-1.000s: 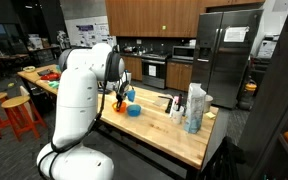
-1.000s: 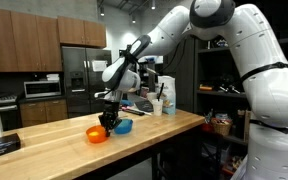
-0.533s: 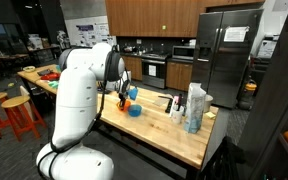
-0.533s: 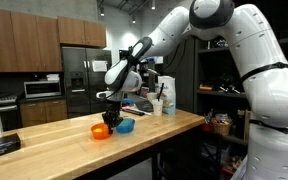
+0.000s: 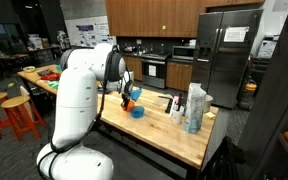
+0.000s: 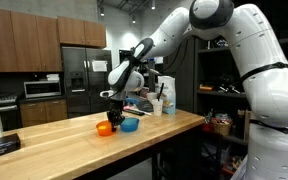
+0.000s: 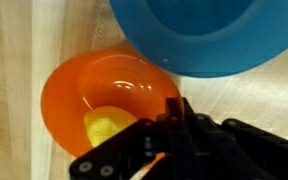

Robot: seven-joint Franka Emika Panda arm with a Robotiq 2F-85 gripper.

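An orange bowl (image 7: 104, 85) sits on the wooden counter (image 7: 24, 60) with a yellow object (image 7: 106, 128) inside it. A blue bowl (image 7: 199, 35) lies right next to it, and their rims overlap in the wrist view. My gripper (image 7: 156, 132) is shut on the orange bowl's rim. In both exterior views the gripper (image 6: 113, 113) (image 5: 125, 98) stands over the orange bowl (image 6: 105, 128) (image 5: 125, 104), with the blue bowl (image 6: 130, 125) (image 5: 137, 110) beside it.
Bottles and white containers (image 5: 194, 108) (image 6: 162, 100) stand at one end of the counter (image 5: 164, 132). Orange stools (image 5: 19, 115) stand beside the robot base. A fridge (image 5: 224, 60) and kitchen cabinets are behind.
The gripper has carried the orange bowl closer to the blue bowl, level and toward it. The blue bowl has been pushed a little way.
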